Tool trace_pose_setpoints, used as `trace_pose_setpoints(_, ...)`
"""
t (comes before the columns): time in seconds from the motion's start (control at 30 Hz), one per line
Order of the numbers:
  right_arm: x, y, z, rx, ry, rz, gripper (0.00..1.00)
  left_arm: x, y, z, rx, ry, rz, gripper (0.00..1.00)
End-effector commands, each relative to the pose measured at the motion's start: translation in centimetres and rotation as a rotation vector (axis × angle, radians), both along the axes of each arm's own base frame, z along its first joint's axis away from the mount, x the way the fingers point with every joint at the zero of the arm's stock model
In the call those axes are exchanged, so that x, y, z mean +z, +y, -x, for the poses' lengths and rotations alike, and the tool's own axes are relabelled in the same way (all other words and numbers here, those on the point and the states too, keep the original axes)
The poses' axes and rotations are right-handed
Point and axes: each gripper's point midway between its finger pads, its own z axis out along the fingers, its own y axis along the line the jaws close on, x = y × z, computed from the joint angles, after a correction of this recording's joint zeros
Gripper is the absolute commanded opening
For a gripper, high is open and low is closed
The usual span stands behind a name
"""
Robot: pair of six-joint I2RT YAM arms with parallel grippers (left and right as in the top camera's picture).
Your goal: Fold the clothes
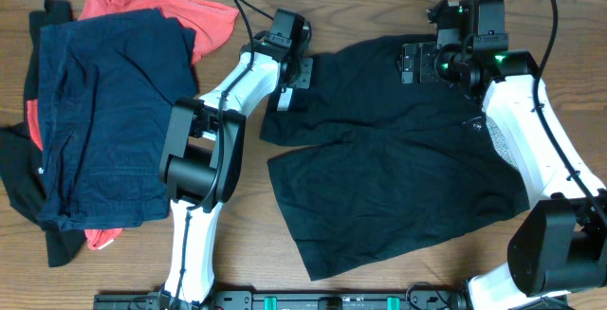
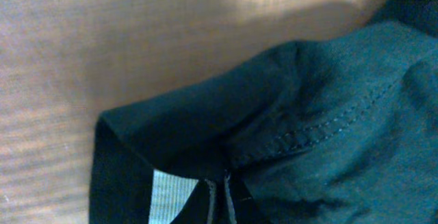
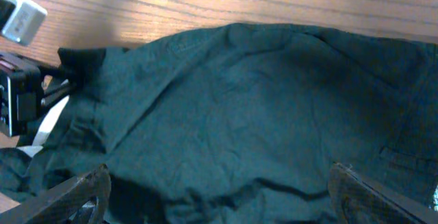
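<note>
The black garment [image 1: 398, 168], a pair of shorts, lies spread flat on the table's middle and right. My left gripper [image 1: 289, 73] is at its upper left corner. In the left wrist view the fingers [image 2: 219, 200] are pinched together on the black cloth's [image 2: 328, 94] edge, beside a pale grey-white patch [image 2: 171, 193]. My right gripper [image 1: 415, 63] hovers over the garment's top edge. In the right wrist view its fingers [image 3: 219, 190] are spread wide over the black cloth [image 3: 239, 101], holding nothing. The left gripper [image 3: 20, 94] shows at that view's left edge.
A pile of other clothes lies at the left: a navy piece [image 1: 114, 111] on top, a coral-red one [image 1: 204, 16] behind and under it, and a black one [image 1: 19, 177] at the far left edge. Bare wooden table [image 1: 360, 7] runs along the back.
</note>
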Motion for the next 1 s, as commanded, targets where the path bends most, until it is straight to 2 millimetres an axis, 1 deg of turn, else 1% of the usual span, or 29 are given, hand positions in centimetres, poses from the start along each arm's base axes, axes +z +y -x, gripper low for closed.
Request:
trace_pose_setpoints(0.0,-0.4,-0.4,-0.1,0.000,0.005,0.010,0.99,3.3,0.8,-2.2,0.022,-0.102,0.014,0.06)
trace_pose_setpoints(0.07,-0.4,-0.4,-0.1,-0.001,0.005,0.010,0.99,4.8,1.5,-3.5,0.045,-0.166,0.017,0.06)
trace_pose_setpoints(0.2,-0.3,-0.4,-0.2,-0.001,0.001,0.010,0.99,7.0,3.4,-6.4,0.112,-0.300,0.006,0.06)
trace_pose_setpoints(0.33,-0.3,-0.4,-0.2,-0.001,0.001,0.010,0.99,8.3,5.4,-8.2,0.172,-0.381,-0.011,0.06)
trace_pose_setpoints(0.47,-0.4,-0.4,-0.3,-0.001,-0.003,0.010,0.99,10.1,6.8,-10.0,0.209,-0.468,0.002,0.08)
trace_pose_setpoints(0.5,-0.4,-0.4,-0.4,0.000,-0.005,0.010,0.99,10.6,7.0,-10.4,0.215,-0.493,0.010,0.17)
trace_pose_setpoints(0.53,-0.4,-0.4,-0.5,0.000,-0.007,0.009,0.99,11.0,7.1,-10.7,0.220,-0.514,0.016,0.41)
trace_pose_setpoints(0.57,-0.4,-0.4,-0.5,0.000,-0.009,0.009,0.99,11.5,7.2,-11.1,0.225,-0.536,0.022,0.56)
trace_pose_setpoints(0.6,-0.4,-0.4,-0.6,-0.001,-0.011,0.009,0.99,11.8,7.3,-11.3,0.227,-0.549,0.027,0.77)
trace_pose_setpoints(0.63,-0.3,-0.4,-0.7,-0.001,-0.016,0.008,0.99,11.9,7.3,-11.4,0.228,-0.555,0.028,0.90)
trace_pose_setpoints(0.67,-0.3,-0.4,-0.8,-0.001,-0.022,0.008,0.99,12.0,7.4,-11.4,0.228,-0.556,0.028,0.99)
trace_pose_setpoints(0.73,0.2,-0.3,-1.1,0.003,-0.041,0.001,0.99,12.2,7.5,-10.9,0.227,-0.537,0.023,0.98)
trace_pose_setpoints(0.83,1.3,-0.1,-1.0,0.017,-0.068,-0.012,0.99,13.0,7.5,-9.1,0.209,-0.470,0.019,0.98)
trace_pose_setpoints(0.9,2.3,-0.3,-0.5,0.013,-0.077,-0.013,0.99,14.1,7.2,-6.9,0.182,-0.402,0.028,0.98)
trace_pose_setpoints(0.97,3.2,-0.9,0.5,0.002,-0.074,-0.012,0.99,15.6,7.0,-3.9,0.146,-0.315,0.048,0.98)
